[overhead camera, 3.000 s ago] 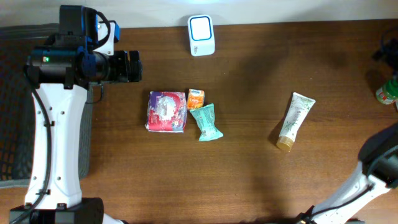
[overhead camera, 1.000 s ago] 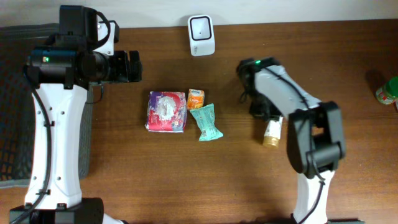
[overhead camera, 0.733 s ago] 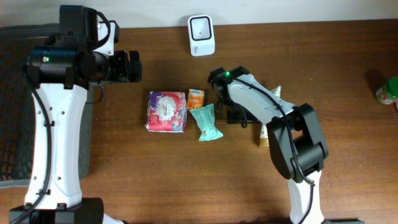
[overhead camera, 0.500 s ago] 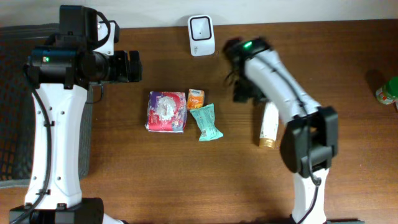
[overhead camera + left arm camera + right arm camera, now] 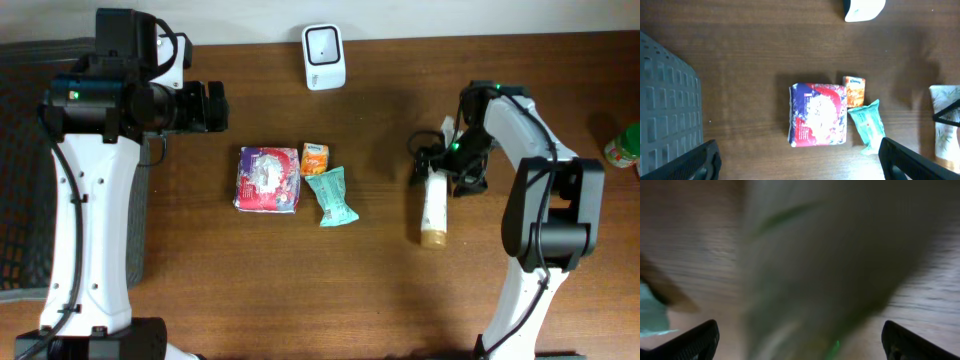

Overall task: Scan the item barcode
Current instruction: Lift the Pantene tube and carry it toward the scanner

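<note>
A white tube [image 5: 433, 205] with green print and a tan cap lies lengthwise on the wooden table, right of centre. My right gripper [image 5: 447, 165] hovers at its upper end with the jaws wide open. In the right wrist view the tube [image 5: 830, 255] is a large blur between the two fingertips [image 5: 700, 340], touching neither. The white scanner [image 5: 323, 43] stands at the table's far edge. My left gripper [image 5: 215, 105] hangs open high above the left side and holds nothing; its wrist view catches the scanner [image 5: 865, 7] and the tube's end [image 5: 946, 120].
A red and purple pack [image 5: 268, 179], a small orange pack [image 5: 314, 158] and a teal pack [image 5: 333, 196] lie together left of centre. A green bottle [image 5: 625, 145] sits at the right edge. A grey plastic basket [image 5: 25, 180] borders the table's left side.
The right arm came into view, swung across the table's middle and back, and its jaws opened. The tube now lies further left and straighter than three seconds ago. The left arm is still.
</note>
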